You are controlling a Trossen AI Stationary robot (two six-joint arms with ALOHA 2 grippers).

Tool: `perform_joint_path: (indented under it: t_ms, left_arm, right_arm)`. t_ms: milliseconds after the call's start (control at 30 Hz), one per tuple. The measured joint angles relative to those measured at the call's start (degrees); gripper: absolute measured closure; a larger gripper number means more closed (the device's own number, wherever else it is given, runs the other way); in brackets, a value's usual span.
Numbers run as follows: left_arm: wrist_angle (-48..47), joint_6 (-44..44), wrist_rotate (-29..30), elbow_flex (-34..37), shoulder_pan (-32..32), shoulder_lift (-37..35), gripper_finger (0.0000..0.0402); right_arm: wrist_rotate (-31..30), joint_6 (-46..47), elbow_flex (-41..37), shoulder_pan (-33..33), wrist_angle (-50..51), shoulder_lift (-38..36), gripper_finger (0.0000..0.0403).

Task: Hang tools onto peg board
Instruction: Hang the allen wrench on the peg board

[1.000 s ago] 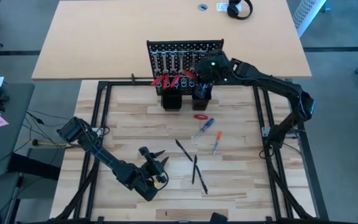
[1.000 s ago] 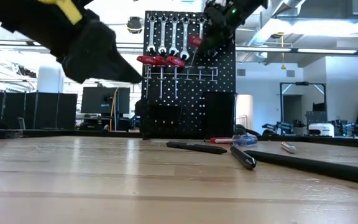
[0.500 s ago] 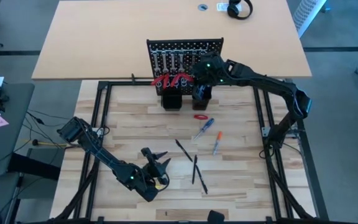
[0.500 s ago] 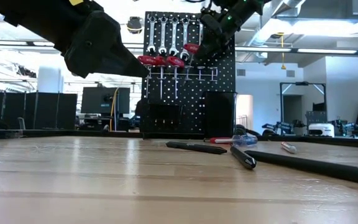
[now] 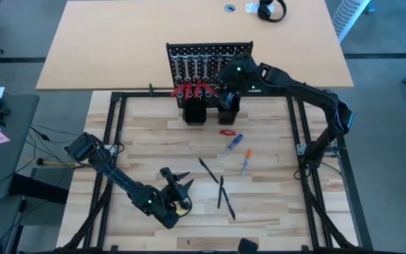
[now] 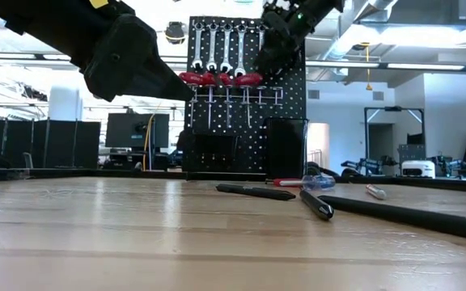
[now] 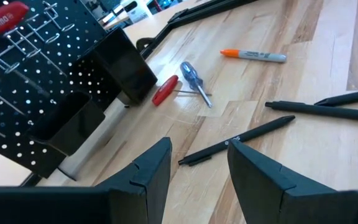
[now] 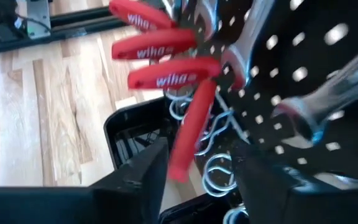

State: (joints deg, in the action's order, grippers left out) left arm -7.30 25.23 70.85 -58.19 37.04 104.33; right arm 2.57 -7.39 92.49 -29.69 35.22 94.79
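The black peg board (image 6: pixel 245 97) stands upright at the table's far side. Silver wrenches (image 6: pixel 217 44) hang along its top. Below them, several red-handled tools (image 6: pixel 217 78) stick through its ring hooks. The rightmost red handle (image 8: pixel 190 127) hangs slanted, just ahead of my right gripper (image 8: pixel 201 149). That gripper is open, its fingers apart on either side of the handle, up against the board's right half (image 5: pixel 231 74). My left gripper (image 5: pixel 177 182) waits open above the table's near left.
Two black box holders (image 5: pixel 194 114) (image 5: pixel 228 106) stand at the board's foot. In the middle of the table lie a small red tool (image 5: pixel 226 132), a blue-handled screwdriver (image 5: pixel 232 144), an orange-capped pen (image 5: pixel 246 161) and three thin black sticks (image 5: pixel 221 190).
My right gripper has carried a red-handled tool down along the board. The tool has gone from slanted and raised to level with the other red handles in the hook row. The gripper has then opened around it.
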Motion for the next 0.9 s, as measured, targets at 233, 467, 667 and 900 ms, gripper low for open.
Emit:
perform_joint_path:
  t_ms: [233,467,667,900]
  left_arm:
    - [0.0,0.3,0.0,0.0,0.9,0.0,0.0251]
    - [-0.1,0.6,0.0,0.0,2.4,0.0,0.0251]
    - [-0.1,0.7,0.0,0.0,2.8,0.0,0.0251]
    - [0.6,0.6,0.0,0.0,2.2,0.0,0.0251]
  right_arm:
    - [-3.3,-3.9,3.5,3.6,5.7,-3.5,0.021]
    - [-3.2,-7.3,-1.2,12.5,12.8,-9.9,0.024]
    - [-3.1,-6.6,-18.7,20.7,8.8,-18.6,0.0261]
    - [-2.9,4.8,-46.0,25.7,-15.4,-24.8,0.0271]
